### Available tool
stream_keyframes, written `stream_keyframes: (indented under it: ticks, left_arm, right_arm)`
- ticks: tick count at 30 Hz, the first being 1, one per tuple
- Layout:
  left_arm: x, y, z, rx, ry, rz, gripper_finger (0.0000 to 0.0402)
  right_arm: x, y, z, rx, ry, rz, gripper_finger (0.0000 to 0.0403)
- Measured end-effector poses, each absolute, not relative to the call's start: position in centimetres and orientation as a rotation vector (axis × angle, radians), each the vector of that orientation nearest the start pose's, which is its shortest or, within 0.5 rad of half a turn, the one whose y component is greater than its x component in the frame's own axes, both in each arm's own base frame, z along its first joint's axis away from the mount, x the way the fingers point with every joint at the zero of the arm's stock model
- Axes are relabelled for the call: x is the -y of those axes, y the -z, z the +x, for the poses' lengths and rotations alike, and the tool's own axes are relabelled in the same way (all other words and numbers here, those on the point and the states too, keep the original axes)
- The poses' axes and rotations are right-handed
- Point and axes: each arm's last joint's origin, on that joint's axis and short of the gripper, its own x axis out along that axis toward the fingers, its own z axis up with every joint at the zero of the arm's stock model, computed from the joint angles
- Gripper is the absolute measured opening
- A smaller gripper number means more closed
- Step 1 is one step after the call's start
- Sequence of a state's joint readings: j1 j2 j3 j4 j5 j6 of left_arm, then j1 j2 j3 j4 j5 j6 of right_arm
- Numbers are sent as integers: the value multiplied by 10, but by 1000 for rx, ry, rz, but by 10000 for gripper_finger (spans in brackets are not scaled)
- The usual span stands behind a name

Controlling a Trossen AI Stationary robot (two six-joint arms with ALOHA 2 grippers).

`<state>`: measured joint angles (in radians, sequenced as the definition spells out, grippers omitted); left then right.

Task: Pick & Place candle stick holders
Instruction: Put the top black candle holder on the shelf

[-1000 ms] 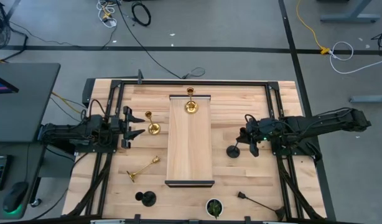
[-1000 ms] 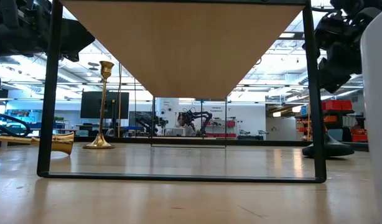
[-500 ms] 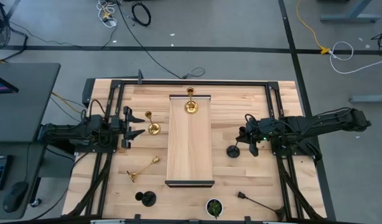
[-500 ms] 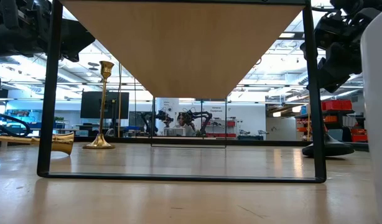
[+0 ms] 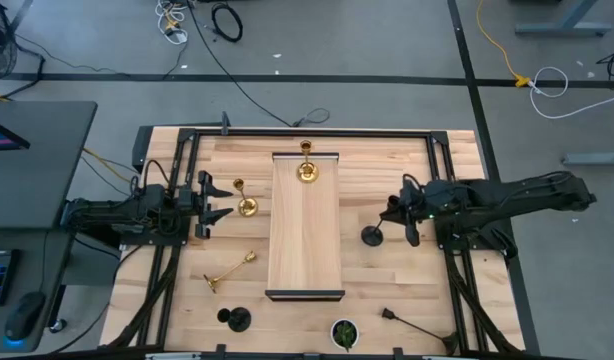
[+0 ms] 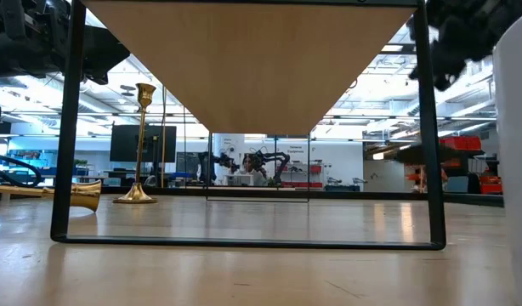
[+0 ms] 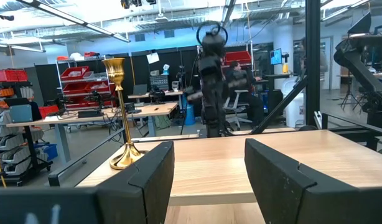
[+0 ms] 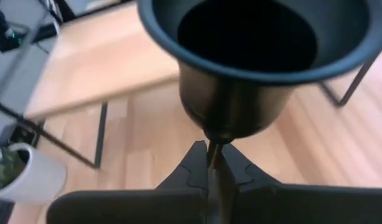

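Observation:
My right gripper [image 5: 399, 216] is shut on a matte black candle stick holder [image 5: 373, 235], right of the raised wooden board [image 5: 305, 235]. My left gripper [image 5: 215, 201] waits open at the table's left, facing a gold holder [image 5: 245, 205] that stands on its base. Another gold holder [image 5: 307, 172] stands on the board's far end. A third [image 5: 230, 270] lies on its side on the table. One black holder [image 5: 237, 319] stands near the front edge, and another [image 5: 412, 322] lies at the front right. My right gripper pinches the black holder's thin stem [image 8: 211, 148] just under its cup [image 8: 253, 56], between its two fingers [image 8: 194, 167]. The fingers come from the table's right, slanting down, across the stem. The holder is lifted clear, with its round base [image 6: 424, 155] above the table.
The board stands on a black metal frame [image 6: 70, 127] in the table's middle. A white pot with a green plant [image 5: 344, 333] sits at the front edge. Black rails [image 5: 447, 200] run along both sides of the table.
My right gripper has risen with the black holder. The holder's base, which stood on the table, now hangs clear of it, and it has shifted slightly toward the board.

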<state>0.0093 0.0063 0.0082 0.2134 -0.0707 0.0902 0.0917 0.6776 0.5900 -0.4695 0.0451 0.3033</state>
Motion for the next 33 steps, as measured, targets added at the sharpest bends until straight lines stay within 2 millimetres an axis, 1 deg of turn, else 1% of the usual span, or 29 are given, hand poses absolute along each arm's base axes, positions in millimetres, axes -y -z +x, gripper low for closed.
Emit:
stream_keyframes:
  ticks: [4, 8, 11, 16, 19, 23, 27, 33]
  left_arm:
    - [-3, -186, 95, 212, -89, 83, 197]
    - [-3, -186, 95, 212, -89, 83, 197]
    - [-3, -186, 95, 212, -89, 83, 197]
    - [-3, -186, 95, 212, -89, 82, 197]
    - [-3, -186, 95, 212, -89, 82, 197]
    - [-3, -186, 95, 212, -89, 82, 197]
    - [-3, -186, 95, 212, -89, 82, 197]
    - [-3, -186, 95, 212, -88, 78, 197]
  right_arm:
    - [-12, -285, 148, -526, 30, 231, 0]
    - [-13, -311, 158, -541, 20, 189, 0]
    - [-15, -330, 171, -541, 4, 152, 0]
    - [-23, -353, 196, -536, -53, 86, 0]
    - [-31, -361, 211, -547, -101, 77, 0]
    - [-46, -366, 232, -582, -137, 57, 0]
    - [-65, -370, 253, -597, -157, 42, 0]
    - [-94, -376, 274, -597, -203, 7, 0]
